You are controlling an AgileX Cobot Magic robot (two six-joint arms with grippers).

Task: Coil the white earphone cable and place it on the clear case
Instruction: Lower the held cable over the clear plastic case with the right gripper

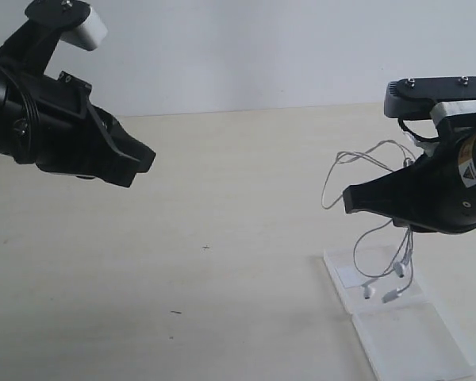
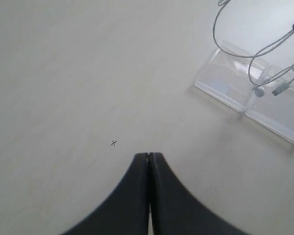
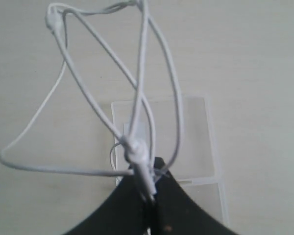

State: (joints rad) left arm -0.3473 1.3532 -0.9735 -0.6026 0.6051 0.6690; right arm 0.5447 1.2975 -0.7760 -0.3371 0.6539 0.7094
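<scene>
The left arm (image 1: 44,119) reaches in from the left side of the scene. It is held in the air, with its wrist sloping down toward the right. The left pincer (image 1: 147,159) points toward the middle, its jaws pressed flat together with nothing between them. The right arm (image 1: 452,186) comes in from the right side, also raised, with its wrist turned leftward. The right pincer (image 1: 351,200) points left, its jaws closed tight on the white earphone cable (image 3: 137,152), pinched between the tips.
</scene>
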